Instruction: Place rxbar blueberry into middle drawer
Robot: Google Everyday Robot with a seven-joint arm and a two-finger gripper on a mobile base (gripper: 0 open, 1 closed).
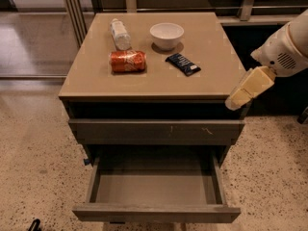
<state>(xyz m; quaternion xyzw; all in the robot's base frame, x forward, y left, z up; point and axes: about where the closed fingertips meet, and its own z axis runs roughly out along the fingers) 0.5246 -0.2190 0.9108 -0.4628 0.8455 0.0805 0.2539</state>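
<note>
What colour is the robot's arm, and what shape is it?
The arm is white and rounded, like a smooth shell, with a little patch of dark vent slots. The gripper on its end is pale creamy yellow and blocky. It is on the right, by the front corner of the cabinet top. No cables or writing show.
</note>
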